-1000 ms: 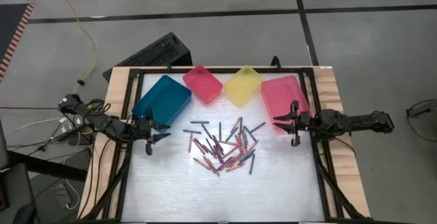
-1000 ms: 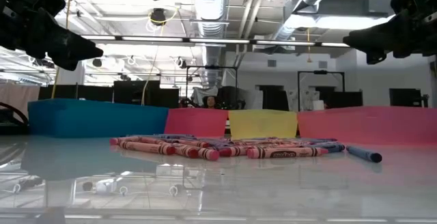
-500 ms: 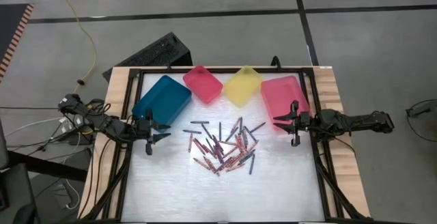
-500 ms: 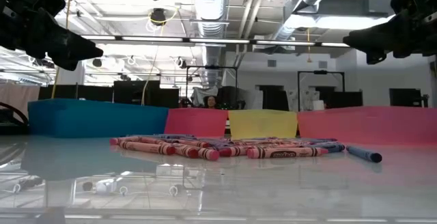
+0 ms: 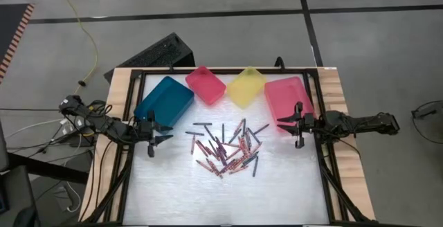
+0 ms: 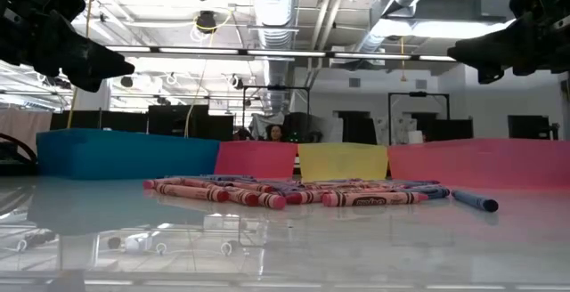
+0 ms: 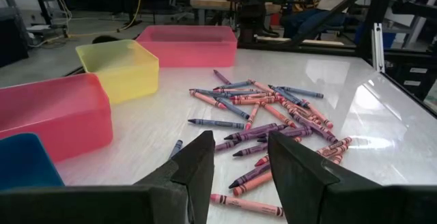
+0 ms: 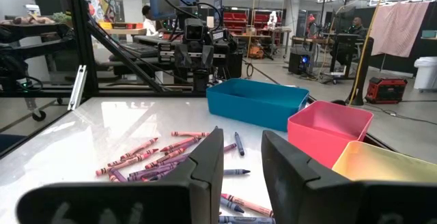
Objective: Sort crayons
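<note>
Nothing has moved: crayons [image 5: 225, 150] lie piled between left tool [image 5: 156, 142] and right tool [image 5: 288, 125], both narrowly parted, empty.

No readable text anywhere. The crayons [image 6: 356, 199] lying mid-worktop carry dark printing on their paper wrappers, but the lettering is too small to make out. The bins at the worktop's far edge show no labels, and nothing in the room behind reads clearly.
</note>
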Robot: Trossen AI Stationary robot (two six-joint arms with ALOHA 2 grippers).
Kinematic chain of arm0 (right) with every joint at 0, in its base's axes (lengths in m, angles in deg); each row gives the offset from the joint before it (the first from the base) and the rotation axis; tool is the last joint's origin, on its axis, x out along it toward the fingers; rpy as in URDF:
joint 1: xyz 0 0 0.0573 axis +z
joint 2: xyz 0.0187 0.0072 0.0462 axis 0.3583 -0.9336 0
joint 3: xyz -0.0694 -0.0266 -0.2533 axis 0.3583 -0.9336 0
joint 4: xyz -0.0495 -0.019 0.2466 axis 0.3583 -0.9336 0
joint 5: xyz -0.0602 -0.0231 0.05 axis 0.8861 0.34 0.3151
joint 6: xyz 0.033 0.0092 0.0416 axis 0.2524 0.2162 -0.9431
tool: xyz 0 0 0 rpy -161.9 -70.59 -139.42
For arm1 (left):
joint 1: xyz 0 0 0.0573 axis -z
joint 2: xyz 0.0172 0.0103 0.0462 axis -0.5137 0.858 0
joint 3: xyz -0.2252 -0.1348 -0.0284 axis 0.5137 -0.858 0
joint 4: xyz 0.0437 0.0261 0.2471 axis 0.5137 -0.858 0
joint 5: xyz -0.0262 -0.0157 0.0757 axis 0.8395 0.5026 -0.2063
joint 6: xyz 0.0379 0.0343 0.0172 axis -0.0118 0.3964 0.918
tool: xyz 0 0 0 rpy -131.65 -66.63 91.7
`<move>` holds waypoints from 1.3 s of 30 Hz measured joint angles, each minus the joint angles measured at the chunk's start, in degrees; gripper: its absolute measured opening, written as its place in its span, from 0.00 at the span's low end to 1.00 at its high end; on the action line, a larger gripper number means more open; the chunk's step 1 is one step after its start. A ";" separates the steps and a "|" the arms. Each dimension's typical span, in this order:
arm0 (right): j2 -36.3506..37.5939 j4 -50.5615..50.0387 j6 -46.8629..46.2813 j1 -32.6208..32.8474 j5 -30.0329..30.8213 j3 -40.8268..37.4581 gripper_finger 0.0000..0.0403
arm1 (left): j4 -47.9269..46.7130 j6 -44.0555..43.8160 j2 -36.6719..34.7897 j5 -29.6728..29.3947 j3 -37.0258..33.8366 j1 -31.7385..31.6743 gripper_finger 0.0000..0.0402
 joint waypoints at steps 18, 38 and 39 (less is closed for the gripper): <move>0.00 0.02 0.00 -0.01 0.02 -0.01 0.27 | -0.01 2.09 0.00 -0.01 -0.01 0.01 0.32; -0.02 0.91 -8.98 0.08 0.00 -0.04 0.27 | 0.00 0.03 0.00 0.00 0.00 0.01 0.32; -0.01 0.99 -11.08 0.08 0.00 -0.04 0.27 | 0.00 -1.10 0.00 0.00 -0.02 0.01 0.32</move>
